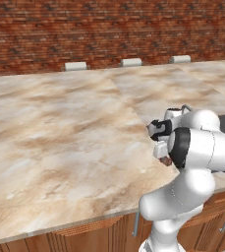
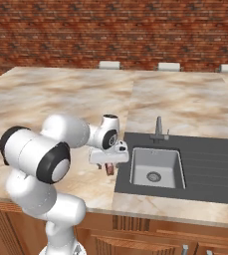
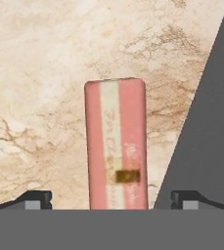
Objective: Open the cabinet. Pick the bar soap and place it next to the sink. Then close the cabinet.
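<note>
The bar soap [image 3: 116,141] is a flat pink block with a pale stripe. It lies on the marble counter [image 3: 45,73], right beside the dark sink surround [image 3: 206,122]. My gripper [image 3: 112,197] hangs just above it, open, with a fingertip [image 3: 35,197] well clear of the soap on each side. In the right base view the gripper [image 2: 109,167] points down at the soap [image 2: 110,170], just left of the sink [image 2: 210,169]. From the left base camera the soap [image 1: 165,161] peeks out under the hand [image 1: 161,150]. The cabinet is partly in view below the counter.
A faucet [image 2: 159,128] stands behind the steel basin [image 2: 155,169]. A brick wall [image 2: 110,30] with three white stool backs in front of it runs along the back. Wide marble counter [image 1: 60,138] lies to the left. Wooden drawer fronts [image 1: 217,216] sit below the counter edge.
</note>
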{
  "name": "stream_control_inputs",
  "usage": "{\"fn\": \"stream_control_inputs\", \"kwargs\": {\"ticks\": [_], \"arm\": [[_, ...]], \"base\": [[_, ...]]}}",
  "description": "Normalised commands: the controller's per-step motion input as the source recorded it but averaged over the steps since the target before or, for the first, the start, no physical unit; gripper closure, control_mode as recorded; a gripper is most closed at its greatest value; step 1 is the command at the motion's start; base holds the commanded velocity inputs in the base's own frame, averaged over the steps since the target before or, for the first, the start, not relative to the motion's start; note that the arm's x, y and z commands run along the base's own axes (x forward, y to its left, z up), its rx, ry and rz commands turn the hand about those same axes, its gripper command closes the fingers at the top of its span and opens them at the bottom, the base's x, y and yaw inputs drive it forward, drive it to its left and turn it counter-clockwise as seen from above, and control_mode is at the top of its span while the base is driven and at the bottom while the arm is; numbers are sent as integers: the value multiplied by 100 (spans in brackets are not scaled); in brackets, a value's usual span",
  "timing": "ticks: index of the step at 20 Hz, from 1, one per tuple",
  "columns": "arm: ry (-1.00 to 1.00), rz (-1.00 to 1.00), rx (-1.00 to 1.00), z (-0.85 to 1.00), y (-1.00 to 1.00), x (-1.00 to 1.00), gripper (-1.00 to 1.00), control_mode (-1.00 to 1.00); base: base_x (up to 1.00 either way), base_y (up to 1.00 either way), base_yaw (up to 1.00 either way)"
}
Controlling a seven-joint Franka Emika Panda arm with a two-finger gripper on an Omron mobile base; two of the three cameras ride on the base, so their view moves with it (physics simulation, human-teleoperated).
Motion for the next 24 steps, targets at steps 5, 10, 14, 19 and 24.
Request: {"fn": "stream_control_inputs", "kwargs": {"ticks": [5,10,14,19,24], "arm": [[-6,0,0,35,12,-28,-100,-100],[-15,0,0,73,17,-53,-100,-100],[-8,0,1,69,20,-64,-100,-100],[-3,0,0,60,28,-74,-100,-100],[-3,0,0,67,29,-68,-100,-100]], "base": [[0,0,0],[0,0,0],[0,0,0],[0,0,0],[0,0,0]]}}
